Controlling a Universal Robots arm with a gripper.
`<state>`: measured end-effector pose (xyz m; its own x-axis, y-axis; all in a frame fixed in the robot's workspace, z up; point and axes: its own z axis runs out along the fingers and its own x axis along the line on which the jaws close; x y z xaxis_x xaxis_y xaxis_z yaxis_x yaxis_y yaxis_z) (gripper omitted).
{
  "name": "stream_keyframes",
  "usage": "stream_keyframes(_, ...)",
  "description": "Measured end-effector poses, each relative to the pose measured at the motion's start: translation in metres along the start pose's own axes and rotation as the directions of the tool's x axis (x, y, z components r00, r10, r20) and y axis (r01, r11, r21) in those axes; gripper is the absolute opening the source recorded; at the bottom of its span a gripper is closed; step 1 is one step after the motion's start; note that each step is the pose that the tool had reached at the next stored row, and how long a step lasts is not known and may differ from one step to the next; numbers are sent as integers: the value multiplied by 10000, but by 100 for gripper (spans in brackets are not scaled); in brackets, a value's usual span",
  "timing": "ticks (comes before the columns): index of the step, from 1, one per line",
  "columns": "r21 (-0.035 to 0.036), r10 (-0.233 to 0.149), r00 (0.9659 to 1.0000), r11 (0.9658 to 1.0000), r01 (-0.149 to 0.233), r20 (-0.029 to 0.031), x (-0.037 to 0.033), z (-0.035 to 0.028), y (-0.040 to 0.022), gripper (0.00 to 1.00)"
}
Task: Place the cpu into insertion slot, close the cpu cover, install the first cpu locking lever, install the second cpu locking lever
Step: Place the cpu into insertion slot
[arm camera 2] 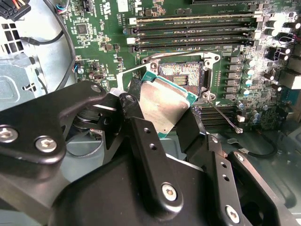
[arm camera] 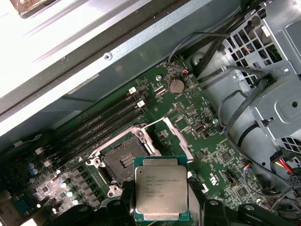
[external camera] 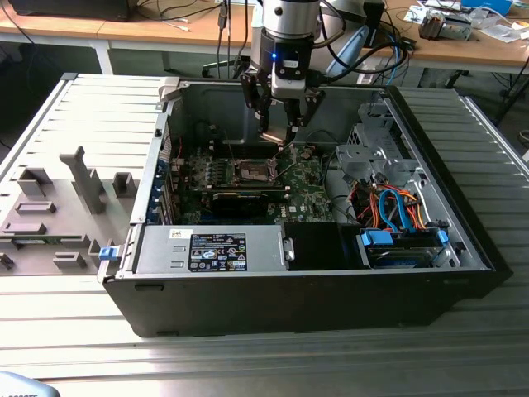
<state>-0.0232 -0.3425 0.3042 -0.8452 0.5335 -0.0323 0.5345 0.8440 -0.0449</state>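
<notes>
Step in hand: seat the processor chip. Judged early; nothing is seated yet.

- Counter (external camera: 248, 364) carries the open computer case (external camera: 289, 306); the arm reaches down into it from above.
- Motherboard (arm camera: 207, 136) lies flat on the case floor.
- Socket (arm camera: 124, 162) is bare, with its contact field exposed.
- Socket cover (arm camera: 181, 143) is swung open at the socket's edge. A thin wire lever (arm camera 2: 225, 115) stands free beside the socket.
- Processor chip (arm camera: 161, 193) hangs above the board, just beside the socket and not over it. It looks tilted in the second wrist view.
- Claw (external camera: 279, 136) is clamped on the chip by two opposite edges, metal top facing the first wrist camera.

To do it well (judgement):
- Level the chip and square it to the socket rim before any descent.
- Match its orientation to the socket.
- Lower it straight, with no sliding across the contacts.
- Keep the fingers clear of the raised cover and the wire lever.
- Let go only once the chip sits flush inside the rim.

Containers:
- Case: holds the motherboard, a labelled grey power supply (external camera: 211, 248) at the front, and a drive bay (external camera: 401, 244) with blue and orange cables on the exterior view's right.
- Memory slots (arm camera 2: 197, 23): one holds a module; the others look empty.
- Socket: empty.
</notes>
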Motion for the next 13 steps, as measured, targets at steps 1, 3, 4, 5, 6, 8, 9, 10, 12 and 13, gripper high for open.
stream_keyframes(1,0,7,10000,10000,-7,-1,0,0,0,55)
stream_keyframes(3,1,22,10000,10000,-22,-1,0,1,0,55)
stream_keyframes(4,1,32,10000,10000,-32,-1,0,1,0,55)
stream_keyframes(5,1,37,10000,10000,-37,-2,0,1,0,55)
stream_keyframes(6,1,49,10000,10000,-49,-2,0,2,0,55)
stream_keyframes(8,2,63,10000,10000,-63,-2,0,2,0,55)
stream_keyframes(9,3,69,10000,10000,-69,-3,0,2,0,55)
stream_keyframes(10,2,74,10000,10000,-74,-3,0,2,0,55)
stream_keyframes(12,3,84,10000,10000,-84,-4,0,3,0,55)
stream_keyframes(13,3,91,10000,10000,-91,-4,0,3,0,55)
